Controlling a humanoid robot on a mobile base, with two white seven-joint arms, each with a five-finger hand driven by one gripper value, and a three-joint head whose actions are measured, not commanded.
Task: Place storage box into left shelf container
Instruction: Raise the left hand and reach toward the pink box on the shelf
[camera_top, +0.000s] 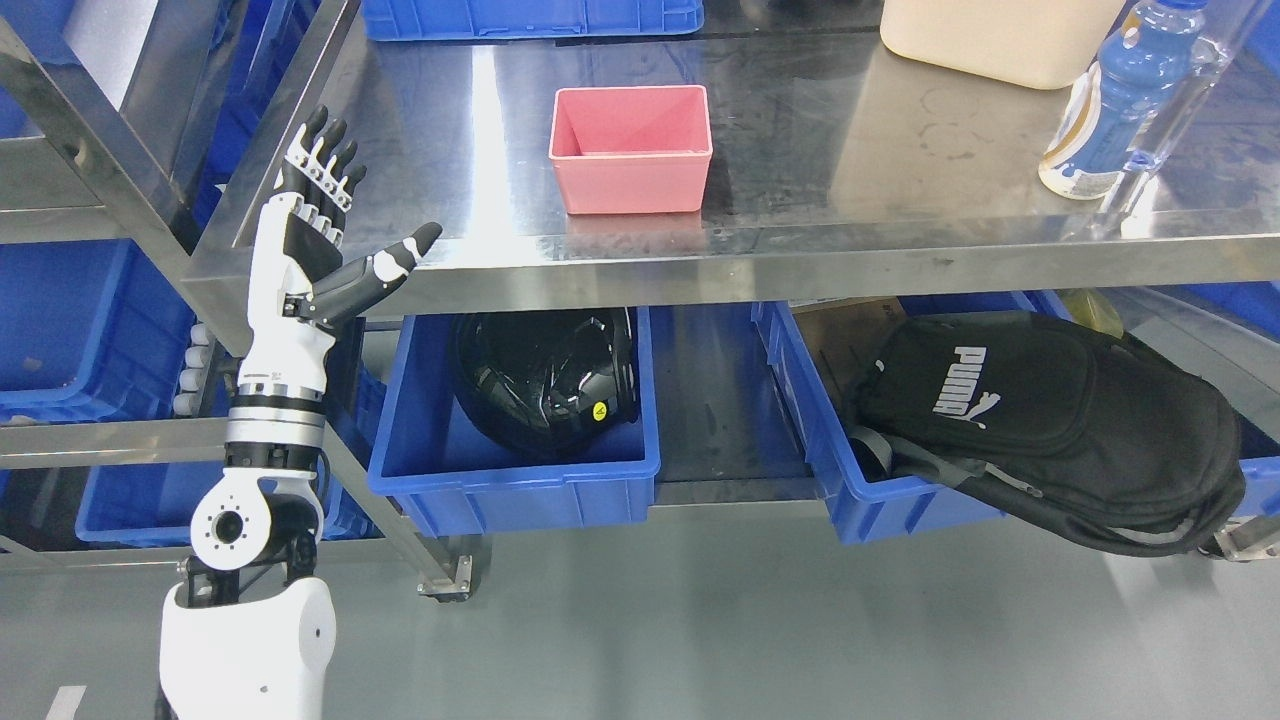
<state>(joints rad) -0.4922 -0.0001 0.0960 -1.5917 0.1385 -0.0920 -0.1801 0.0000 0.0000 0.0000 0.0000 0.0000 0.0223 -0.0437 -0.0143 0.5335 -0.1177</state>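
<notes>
The left hand (322, 225) is raised at the left front corner of the steel shelf (860, 160), palm toward the shelf, its fingers (325, 155) straight and held close together pointing up, the thumb stuck out to the right; it holds nothing and touches nothing that can be made out; its white forearm rises from the lower left of the view; the right arm does not show.

The pink storage box (631, 150) stands upright and empty on the top of the steel shelf, near its front edge and a little left of the middle, well apart from the hand; behind it, at the top edge, shows the rim of a blue crate (530, 18); to the right stand a cream-coloured tub (1000, 40) and a bottle of blue drink (1115, 105), both apart from the box.

On the level below, a blue left shelf container (515, 480) sits just under the pink box and holds a black helmet (545, 375); beside it to the right another blue container (860, 500) carries a black backpack (1050, 420), which hangs over its front rim; more blue crates fill the rack (60, 330) at the far left.
</notes>
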